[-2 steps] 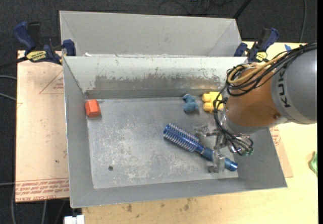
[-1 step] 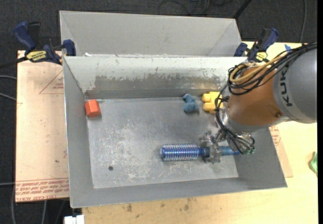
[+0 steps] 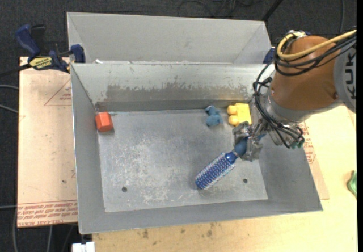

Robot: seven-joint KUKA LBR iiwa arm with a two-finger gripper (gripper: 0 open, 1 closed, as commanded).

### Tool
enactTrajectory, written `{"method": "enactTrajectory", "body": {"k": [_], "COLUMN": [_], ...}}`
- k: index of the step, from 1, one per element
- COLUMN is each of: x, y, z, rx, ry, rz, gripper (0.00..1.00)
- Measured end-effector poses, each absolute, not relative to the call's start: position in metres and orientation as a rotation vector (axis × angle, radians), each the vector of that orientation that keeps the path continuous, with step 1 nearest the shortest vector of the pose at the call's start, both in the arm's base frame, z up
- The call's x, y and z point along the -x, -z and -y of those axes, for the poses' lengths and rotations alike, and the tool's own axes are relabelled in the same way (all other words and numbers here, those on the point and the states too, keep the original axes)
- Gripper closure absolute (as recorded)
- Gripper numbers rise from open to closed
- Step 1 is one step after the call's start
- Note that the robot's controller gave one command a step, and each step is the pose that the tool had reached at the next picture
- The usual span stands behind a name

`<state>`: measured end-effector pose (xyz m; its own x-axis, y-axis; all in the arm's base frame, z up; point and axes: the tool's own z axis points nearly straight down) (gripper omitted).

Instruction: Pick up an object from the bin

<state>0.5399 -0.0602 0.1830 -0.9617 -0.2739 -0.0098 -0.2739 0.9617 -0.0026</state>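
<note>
Camera view: your jaws pinch the handle of the blue bristled plastic hairbrush (image 3: 216, 171), head seemingly on the floor of the grey metal bin (image 3: 159, 166): grasped, not yet lifted.

I noted the bin (image 3: 153, 166) as dull, scratched metal, and the blue brush (image 3: 215, 172) as plastic with a bristly head.

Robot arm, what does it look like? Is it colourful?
It wears a big rounded orange-brown cover. Thin black cables loop beside it, and a yellowish cable runs over the top. The gripper at the tip is small, dark and grey.
</note>
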Motion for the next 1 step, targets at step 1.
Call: {"method": "enactTrajectory", "body": {"k": [1], "x": [-0.5160], "y": [-0.2302], "z": [0.0606], "rx": [0.382], "ry": [0.000], "rz": [-3.113], "gripper": [1.00]}}
